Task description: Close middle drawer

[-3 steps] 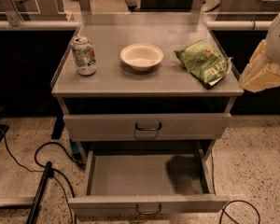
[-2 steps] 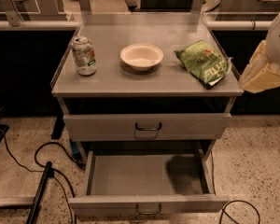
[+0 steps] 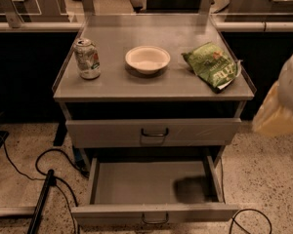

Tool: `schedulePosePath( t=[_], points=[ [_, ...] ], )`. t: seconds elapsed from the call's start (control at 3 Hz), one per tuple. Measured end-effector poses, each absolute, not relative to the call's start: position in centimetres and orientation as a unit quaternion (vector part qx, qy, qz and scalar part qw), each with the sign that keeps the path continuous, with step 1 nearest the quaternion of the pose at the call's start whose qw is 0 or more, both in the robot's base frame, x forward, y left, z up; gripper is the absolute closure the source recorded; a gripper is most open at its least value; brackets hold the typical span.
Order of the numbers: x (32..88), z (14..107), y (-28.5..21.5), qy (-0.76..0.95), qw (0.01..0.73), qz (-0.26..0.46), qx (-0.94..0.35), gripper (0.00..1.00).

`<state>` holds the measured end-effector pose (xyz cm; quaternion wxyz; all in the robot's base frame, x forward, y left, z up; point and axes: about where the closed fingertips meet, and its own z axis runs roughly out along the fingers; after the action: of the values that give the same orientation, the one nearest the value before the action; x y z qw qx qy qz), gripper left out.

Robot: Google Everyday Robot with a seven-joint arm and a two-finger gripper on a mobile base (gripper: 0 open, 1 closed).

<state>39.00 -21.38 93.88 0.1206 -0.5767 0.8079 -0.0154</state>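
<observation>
The middle drawer (image 3: 136, 182) stood pulled out at lower centre, its front panel facing you, ready for a push. Your gripper (image 3: 283, 99) hung at the right edge, well apart from it; spread or closed, I could not tell.

Matt grey metal: middle drawer (image 3: 136, 183), bench (image 3: 112, 84). Shiny can (image 3: 87, 58), glossy crinkled bag (image 3: 211, 65), matt bowl (image 3: 147, 59); smooth pale gripper (image 3: 282, 101) at right.

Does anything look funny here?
Yes: the middle drawer sticks out wide open, while the drawer above is shut. The gripper is off at the right, not touching it.
</observation>
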Motion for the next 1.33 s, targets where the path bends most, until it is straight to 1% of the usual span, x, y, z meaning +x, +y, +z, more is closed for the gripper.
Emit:
schedulePosePath(
  t=[0.67, 1.33],
  points=[
    [31.0, 81.9, -20.8, 0.832, 0.019, 0.062, -0.551, 1.00],
    [29.6, 79.1, -20.9, 0.838, 0.002, 0.076, -0.540, 1.00]
  ],
)
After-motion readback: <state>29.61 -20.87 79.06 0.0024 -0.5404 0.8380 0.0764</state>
